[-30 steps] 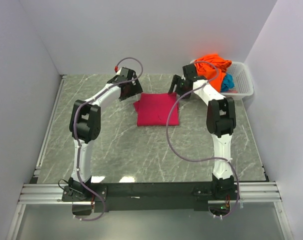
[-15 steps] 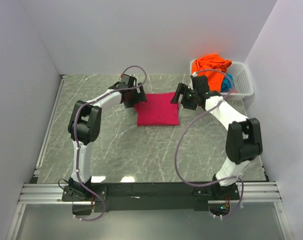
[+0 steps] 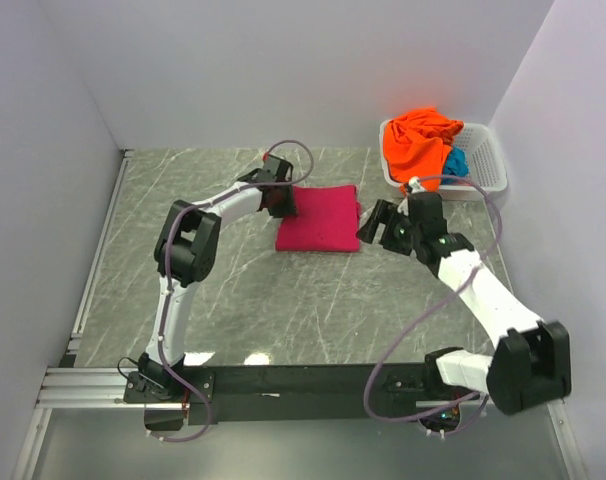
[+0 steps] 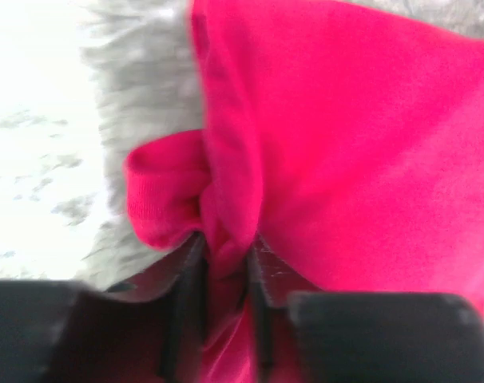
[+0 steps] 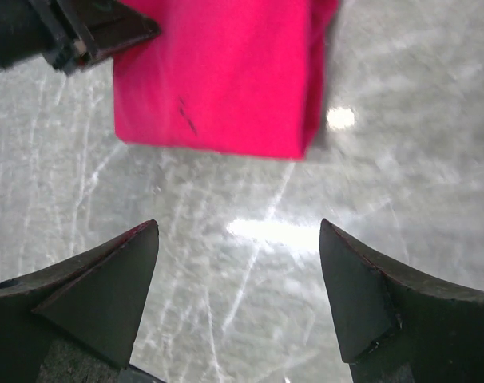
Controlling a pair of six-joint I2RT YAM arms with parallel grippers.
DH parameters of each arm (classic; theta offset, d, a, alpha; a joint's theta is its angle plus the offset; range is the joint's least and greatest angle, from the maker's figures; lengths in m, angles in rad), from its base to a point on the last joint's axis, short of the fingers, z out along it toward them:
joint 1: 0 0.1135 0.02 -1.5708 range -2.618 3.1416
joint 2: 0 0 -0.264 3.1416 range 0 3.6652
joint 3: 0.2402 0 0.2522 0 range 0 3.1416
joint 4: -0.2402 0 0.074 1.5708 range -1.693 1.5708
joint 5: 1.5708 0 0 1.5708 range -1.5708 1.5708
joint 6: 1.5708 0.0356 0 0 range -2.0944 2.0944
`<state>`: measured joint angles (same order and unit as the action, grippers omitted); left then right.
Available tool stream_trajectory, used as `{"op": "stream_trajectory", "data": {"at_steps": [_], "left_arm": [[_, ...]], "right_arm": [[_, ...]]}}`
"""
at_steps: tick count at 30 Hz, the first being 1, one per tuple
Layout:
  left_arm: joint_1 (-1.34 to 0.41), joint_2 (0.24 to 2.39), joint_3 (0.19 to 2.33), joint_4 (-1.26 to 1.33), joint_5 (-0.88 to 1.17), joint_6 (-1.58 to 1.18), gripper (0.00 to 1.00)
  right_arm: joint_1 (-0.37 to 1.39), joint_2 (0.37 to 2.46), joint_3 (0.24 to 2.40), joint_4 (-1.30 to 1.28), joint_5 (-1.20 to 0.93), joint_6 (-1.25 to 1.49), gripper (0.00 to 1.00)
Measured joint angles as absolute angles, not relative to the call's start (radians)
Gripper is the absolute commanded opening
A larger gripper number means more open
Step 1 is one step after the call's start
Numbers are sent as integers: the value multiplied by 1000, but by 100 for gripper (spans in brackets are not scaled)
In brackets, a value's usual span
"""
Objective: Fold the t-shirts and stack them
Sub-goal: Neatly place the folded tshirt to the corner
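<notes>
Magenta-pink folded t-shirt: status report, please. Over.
Left gripper shut on edge of magenta-pink cloth t-shirt. Right gripper open, clear of it. Shirt folded on grey marble table. Nothing blocking.

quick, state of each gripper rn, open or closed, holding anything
left gripper: closed, pinching the edge of the folded magenta-pink cloth t-shirt
right gripper: open, holding nothing

The folded shirt [image 3: 319, 219] lies on the table [image 3: 233, 300]. The left gripper [image 3: 280, 203] is at its left edge and the right gripper [image 3: 371, 228] just right of it. Behind and to its right stands the basket [image 3: 488, 160], with a heap of shirts [image 3: 421, 140] in it.
</notes>
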<state>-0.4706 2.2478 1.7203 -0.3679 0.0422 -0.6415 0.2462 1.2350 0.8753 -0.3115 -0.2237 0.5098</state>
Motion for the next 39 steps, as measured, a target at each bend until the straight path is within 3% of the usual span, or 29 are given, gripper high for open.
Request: {"op": "stream_trajectory", "data": {"at_steps": [2,16,27,39], "left_arm": [[-491,2272,1757,-388,14,-639,1],[-514,2213,1745,-488,-310,-395,1],[-280,2164,1734,-481,-582,-87,1],[-69,2191,1787,-355,-655,153,1]], "right_arm": [[246,1163,821,-322,-204,512,88],[246,913,624,-421,-96,473,88],[246,888,612,-423,-49,474,88],[246,873,623,-508,2,475,88]]}}
